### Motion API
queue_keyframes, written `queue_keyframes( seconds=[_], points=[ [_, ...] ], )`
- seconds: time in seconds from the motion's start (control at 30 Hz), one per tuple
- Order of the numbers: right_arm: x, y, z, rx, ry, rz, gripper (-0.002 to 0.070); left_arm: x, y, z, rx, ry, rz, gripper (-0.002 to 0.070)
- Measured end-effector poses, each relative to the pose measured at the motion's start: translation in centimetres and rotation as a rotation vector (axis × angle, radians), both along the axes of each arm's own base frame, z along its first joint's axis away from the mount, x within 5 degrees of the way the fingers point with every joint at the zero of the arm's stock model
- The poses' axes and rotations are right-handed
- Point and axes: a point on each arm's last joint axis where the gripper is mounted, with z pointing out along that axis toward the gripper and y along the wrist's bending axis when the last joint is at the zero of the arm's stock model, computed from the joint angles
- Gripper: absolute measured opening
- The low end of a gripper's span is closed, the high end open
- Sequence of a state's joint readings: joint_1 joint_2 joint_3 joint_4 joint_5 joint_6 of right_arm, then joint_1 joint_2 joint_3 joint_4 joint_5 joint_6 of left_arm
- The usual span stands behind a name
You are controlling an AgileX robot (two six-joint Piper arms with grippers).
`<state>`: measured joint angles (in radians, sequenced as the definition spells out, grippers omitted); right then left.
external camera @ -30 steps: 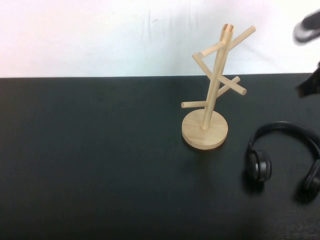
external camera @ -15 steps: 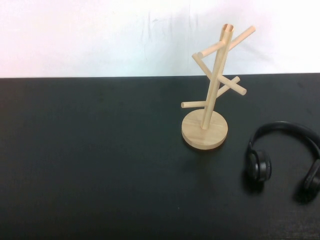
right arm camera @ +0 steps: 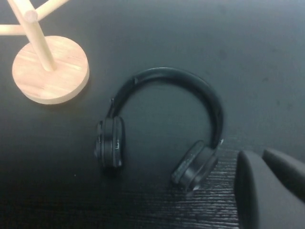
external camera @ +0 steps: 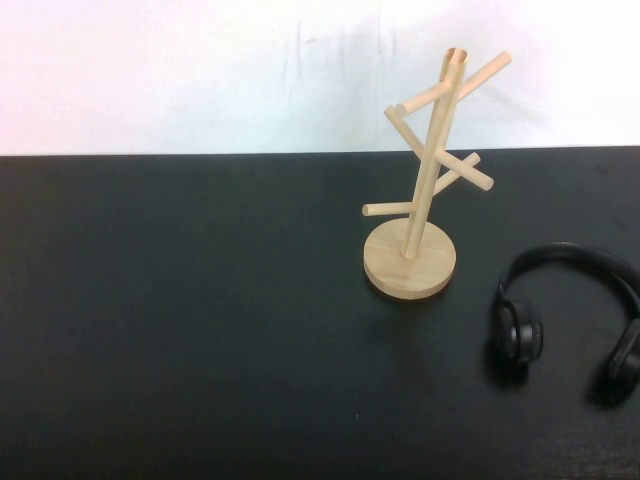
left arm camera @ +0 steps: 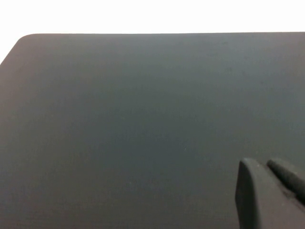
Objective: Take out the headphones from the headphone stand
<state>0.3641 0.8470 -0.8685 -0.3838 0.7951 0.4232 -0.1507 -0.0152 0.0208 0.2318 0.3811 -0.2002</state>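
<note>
Black tabletop (external camera: 180,320), plain white wall (external camera: 180,70) behind, even light

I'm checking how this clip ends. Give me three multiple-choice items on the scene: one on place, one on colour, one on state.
1. Where are the headphones?
A. hung on a peg
B. flat on the table, right of the stand
C. left of the stand

2. What colour is the stand?
A. light wood
B. black
C. white

3. The right gripper, hanging above the headphones, is:
A. shut on the headband
B. shut on a peg
C. shut, empty

Key: 1 B, they lie beside the base; 2 A, pale wood; 3 C, nothing between its fingers. The left gripper hangs over bare table.
</note>
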Motion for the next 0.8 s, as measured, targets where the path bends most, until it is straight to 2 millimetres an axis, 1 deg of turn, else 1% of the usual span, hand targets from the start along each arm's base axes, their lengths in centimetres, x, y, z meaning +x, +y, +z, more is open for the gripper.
queue_keyframes(
  seconds=[0.1,0.13,0.2,0.3,0.4,0.43,0.5,0.53,0.67,0.73,0.8],
  points=[
    [-0.5,-0.6,0.4,0.024,-0.019,-0.032,-0.0006,0.0,0.0,0.0,0.000,0.000,0.000,0.0002],
    [-0.7,-1.0,0.6,0.015,-0.033,-0.047,-0.0006,0.0,0.0,0.0,0.000,0.000,0.000,0.0002],
    [-1.0,-2.1,1.1,-0.068,-0.077,-0.077,-0.0006,0.0,0.0,0.0,0.000,0.000,0.000,0.0002],
    [-2.0,-3.3,1.6,-0.047,-0.126,-0.159,-0.0006,0.0,0.0,0.0,0.000,0.000,0.000,0.0002],
    [-2.9,-4.2,1.6,-0.045,-0.212,-0.199,-0.0006,0.0,0.0,0.0,0.000,0.000,0.000,0.0002],
    [-3.3,-4.5,1.3,-0.027,-0.245,-0.211,-0.0006,0.0,0.0,0.0,0.000,0.000,0.000,0.0002],
    [-4.1,-4.8,0.2,0.029,-0.296,-0.239,-0.0006,0.0,0.0,0.0,0.000,0.000,0.000,0.0002],
    [-4.6,-4.9,-0.6,0.056,-0.320,-0.250,-0.0006,0.0,0.0,0.0,0.000,0.000,0.000,0.0002],
    [-6.0,-4.9,-5.5,0.168,-0.387,-0.283,-0.0006,0.0,0.0,0.0,0.000,0.000,0.000,0.0002],
    [-6.8,-4.9,-7.4,0.167,-0.460,-0.278,-0.0006,0.0,0.0,0.0,0.000,0.000,0.000,0.0002],
    [-7.3,-5.0,-9.4,0.111,-0.504,-0.266,-0.0006,0.0,0.0,0.0,0.000,0.000,0.000,0.0002]
  ],
)
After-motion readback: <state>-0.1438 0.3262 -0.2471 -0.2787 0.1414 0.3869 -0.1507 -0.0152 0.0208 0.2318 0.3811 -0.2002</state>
